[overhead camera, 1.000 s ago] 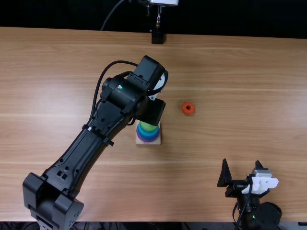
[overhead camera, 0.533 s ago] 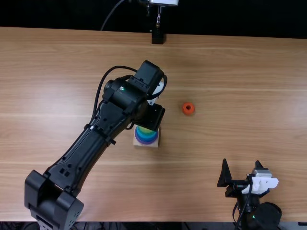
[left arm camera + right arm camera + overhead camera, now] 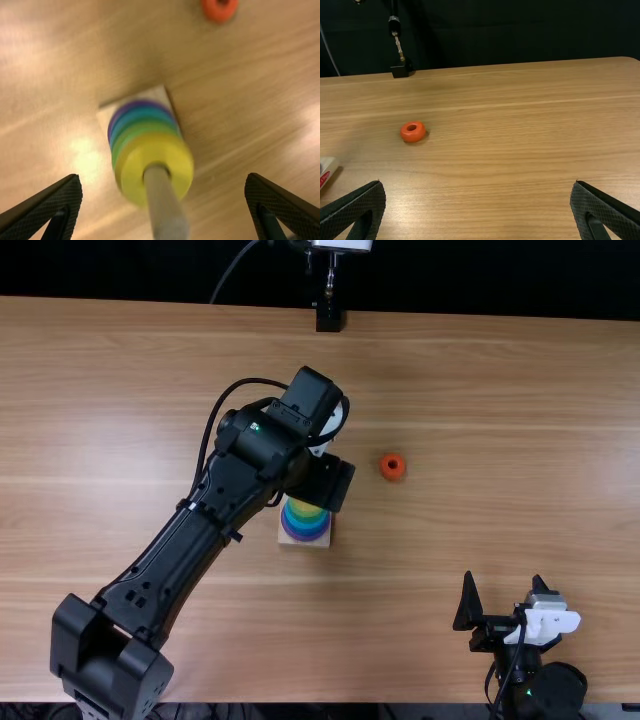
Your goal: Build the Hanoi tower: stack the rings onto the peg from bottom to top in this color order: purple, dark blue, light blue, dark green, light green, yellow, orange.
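Nearest, the right gripper [image 3: 477, 182] is waiting, spread wide; beyond, the yellow ring [image 3: 175, 150] is now topping the threaded stack, replacing light green as the uppermost visible colour! Above the wooden peg [image 3: 167, 215], the left gripper [image 3: 163, 175] is hanging wide apart (pinching nothing). Farther still, the orange ring [image 3: 383, 468] is lying on the table, apparently becoming the final job.

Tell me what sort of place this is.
Likely a robotics lab or test bench: a wooden table with two black robot arms at it, a ring-stacking toy, and dark cloth behind.
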Controlling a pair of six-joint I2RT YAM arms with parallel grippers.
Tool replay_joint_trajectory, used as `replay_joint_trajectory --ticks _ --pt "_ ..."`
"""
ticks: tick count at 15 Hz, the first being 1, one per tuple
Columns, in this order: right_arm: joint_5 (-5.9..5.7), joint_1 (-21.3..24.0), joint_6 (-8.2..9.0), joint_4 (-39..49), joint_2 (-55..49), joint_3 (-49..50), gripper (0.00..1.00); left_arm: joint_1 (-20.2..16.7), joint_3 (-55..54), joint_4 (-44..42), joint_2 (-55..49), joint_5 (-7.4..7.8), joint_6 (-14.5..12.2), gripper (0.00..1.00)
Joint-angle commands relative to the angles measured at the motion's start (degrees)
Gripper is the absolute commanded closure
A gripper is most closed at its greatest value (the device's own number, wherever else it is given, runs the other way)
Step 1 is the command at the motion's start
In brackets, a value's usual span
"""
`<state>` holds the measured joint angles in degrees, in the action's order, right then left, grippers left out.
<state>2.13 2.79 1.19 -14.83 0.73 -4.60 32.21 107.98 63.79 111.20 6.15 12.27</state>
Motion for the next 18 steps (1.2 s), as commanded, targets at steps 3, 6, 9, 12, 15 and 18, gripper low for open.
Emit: replay_joint_trajectory --ticks 3,6,9,12,15,18 --pt "0.29 0.47 -0.24 -4.22 -0.73 3.55 0.00 -4.96 -4.98 -16.33 -13.37 -0.25 0.17 0.00" --pt "0.29 0.47 -0.24 -4.22 -0.73 3.46 0.00 -10.32 -18.34 -28.77 -25.68 -0.98 0.17 0.00" --pt "0.29 0.47 -0.24 -4.22 -0.73 3.46 0.00 -16.30 -34.24 -34.57 -38.86 -1.83 0.07 0.00" --pt "0.29 0.47 -0.24 -4.22 -0.73 3.55 0.00 -22.89 -49.80 -43.01 -52.66 -6.15 -0.14 0.00" --pt "0.29 0.47 -0.24 -4.22 -0.73 3.55 0.00 -24.91 -62.63 -49.34 -64.62 -6.89 -0.35 0.00" --pt "0.29 0.47 -0.24 -4.22 -0.73 3.55 0.00 -26.93 -75.20 -49.76 -78.41 -8.58 -0.35 0.00"
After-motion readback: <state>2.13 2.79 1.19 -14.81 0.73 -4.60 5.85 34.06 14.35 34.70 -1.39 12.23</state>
